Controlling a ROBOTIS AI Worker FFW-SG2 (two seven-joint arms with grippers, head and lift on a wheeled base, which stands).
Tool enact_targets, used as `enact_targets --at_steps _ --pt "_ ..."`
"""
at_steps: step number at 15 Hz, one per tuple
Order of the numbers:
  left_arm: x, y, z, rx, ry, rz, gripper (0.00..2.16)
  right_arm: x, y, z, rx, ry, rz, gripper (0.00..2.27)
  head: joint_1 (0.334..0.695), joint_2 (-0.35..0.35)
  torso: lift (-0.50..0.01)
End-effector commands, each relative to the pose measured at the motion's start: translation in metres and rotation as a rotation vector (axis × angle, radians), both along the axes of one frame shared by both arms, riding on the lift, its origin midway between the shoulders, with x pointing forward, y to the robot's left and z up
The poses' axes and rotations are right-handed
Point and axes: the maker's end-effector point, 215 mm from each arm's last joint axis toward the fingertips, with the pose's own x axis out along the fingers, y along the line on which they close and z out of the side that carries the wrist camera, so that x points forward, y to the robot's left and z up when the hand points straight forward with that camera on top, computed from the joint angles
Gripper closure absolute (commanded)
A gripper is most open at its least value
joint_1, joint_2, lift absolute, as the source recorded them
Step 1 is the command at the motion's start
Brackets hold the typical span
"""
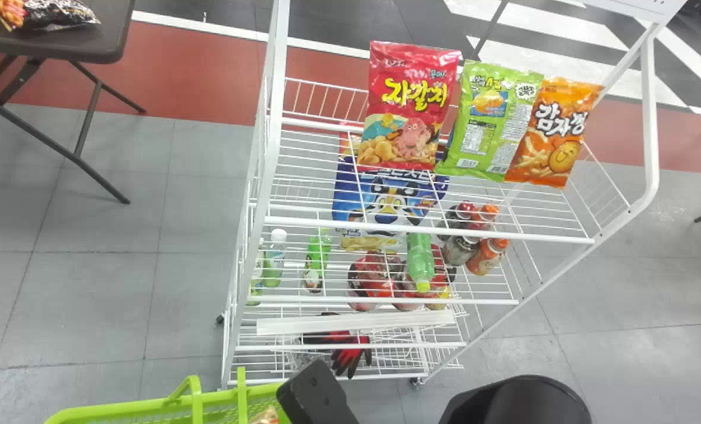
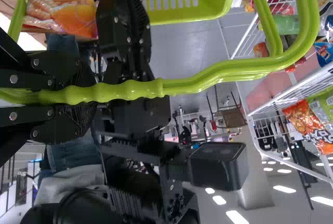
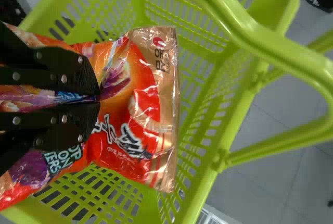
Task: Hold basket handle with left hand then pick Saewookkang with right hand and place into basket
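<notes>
My left jaws (image 2: 92, 95) grip the handle (image 2: 208, 82) of the green basket (image 1: 126, 408). My right jaws (image 3: 99, 100) pinch the red-and-orange Saewookkang bag (image 3: 143, 99) at the basket's opening; its depth I cannot tell.

The basket (image 3: 235, 125) is glossy plastic, the packet (image 3: 136, 104) shiny, crinkled film.

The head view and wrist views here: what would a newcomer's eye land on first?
Probably the shiny orange-and-red snack bag, pinched by the black right gripper over the lime-green basket. Next, the left gripper clasping the basket's handle. Then the red octopus snack bag, left of green and orange ones on the white wire rack.
</notes>
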Motion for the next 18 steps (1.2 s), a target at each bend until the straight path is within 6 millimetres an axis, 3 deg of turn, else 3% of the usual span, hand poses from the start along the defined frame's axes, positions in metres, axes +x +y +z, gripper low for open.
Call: enact_targets --at_steps 1,3,5,7,10,12,16,18 --pt "-0.001 0.0 0.0 -0.001 0.002 0.0 1.82 0.036 -0.005 0.019 0.086 -0.072 -0.073 0.0 0.695 -0.35 -0.019" --pt "-0.001 -0.001 0.0 0.001 -0.001 -0.004 1.82 0.059 -0.009 0.032 0.157 -0.097 -0.128 0.06 0.695 -0.35 -0.019" --pt "0.0 -0.002 -0.001 0.006 -0.002 -0.005 1.82 0.093 -0.03 0.051 0.188 -0.19 -0.219 0.07 0.695 -0.35 -0.019" --pt "-0.001 -0.002 -0.002 0.007 0.001 -0.006 1.82 0.151 -0.063 0.091 0.236 -0.388 -0.35 0.1 0.695 -0.35 -0.019" --pt "0.0 -0.005 -0.004 -0.001 0.001 -0.005 1.82 0.21 -0.118 0.143 0.19 -0.691 -0.504 0.1 0.695 -0.35 -0.019" --pt "-0.001 -0.006 -0.005 -0.007 0.008 -0.007 1.82 0.223 -0.137 0.164 0.147 -0.834 -0.579 0.11 0.695 -0.35 -0.019" --pt "-0.008 -0.013 -0.007 -0.02 0.025 -0.029 1.82 0.223 -0.142 0.196 0.182 -1.082 -0.65 0.11 0.695 -0.35 -0.019" --pt "-0.01 -0.013 -0.005 -0.044 0.034 -0.037 1.82 0.216 -0.157 0.194 0.176 -1.122 -0.701 0.11 0.695 -0.35 -0.019"
